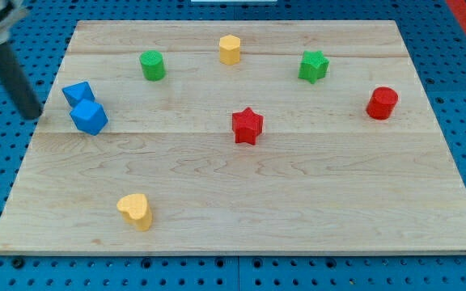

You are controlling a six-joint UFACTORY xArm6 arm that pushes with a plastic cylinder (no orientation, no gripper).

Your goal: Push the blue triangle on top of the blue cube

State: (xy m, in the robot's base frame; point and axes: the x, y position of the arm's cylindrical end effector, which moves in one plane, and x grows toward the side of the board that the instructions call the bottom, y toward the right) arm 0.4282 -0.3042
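The blue triangle [78, 92] lies near the board's left edge, touching the blue cube [89, 117], which sits just below and slightly right of it. My tip [31, 115] is at the end of the dark rod, at the board's left edge, left of both blue blocks and apart from them by a small gap.
On the wooden board [298, 202] are also a green cylinder [152, 65], a yellow hexagonal block [230, 49], a green star [314, 66], a red cylinder [383, 103], a red star [247, 126] and a yellow heart [135, 211]. A blue pegboard surrounds the board.
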